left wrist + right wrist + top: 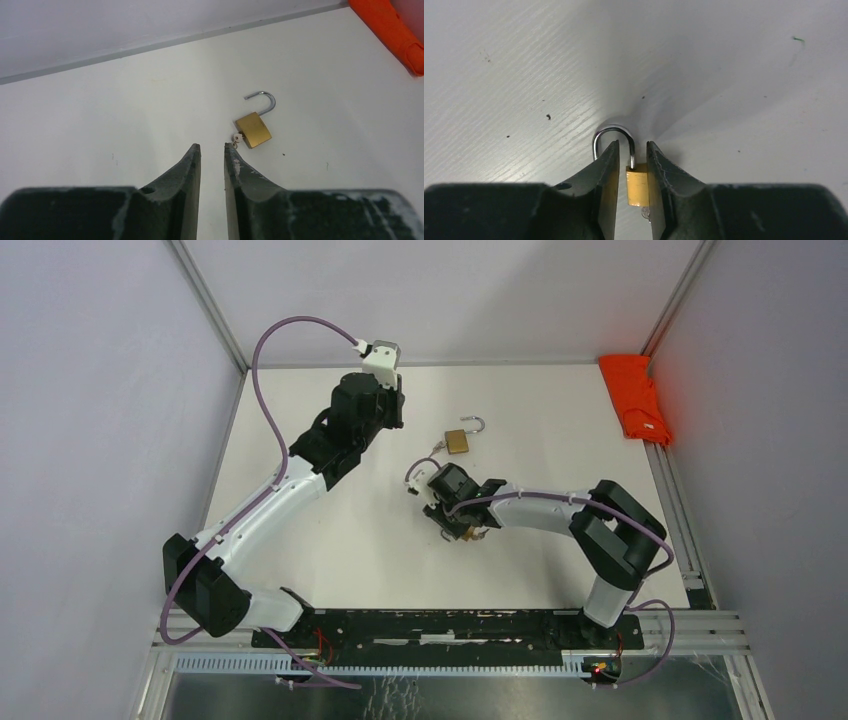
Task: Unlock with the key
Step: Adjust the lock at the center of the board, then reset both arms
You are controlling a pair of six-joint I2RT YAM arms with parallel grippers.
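A small brass padlock (458,442) lies flat on the white table with its steel shackle (265,97) swung open. A silvery key (237,138) sticks out of the bottom of its body. My left gripper (212,146) hovers to the left of the padlock (254,130), open by a narrow gap with nothing between the fingers. My right gripper (440,478) sits just on the near side of the lock. In the right wrist view the padlock (637,186) and key (645,212) show through the gap of the right gripper (629,143), whose jaws stand open and apart from the left side of the brass body.
An orange cloth (635,395) lies at the far right edge of the table, also in the left wrist view (387,25). Grey walls with metal frame posts (210,305) enclose the table on three sides. The arm bases stand on a black rail (440,625) at the near edge.
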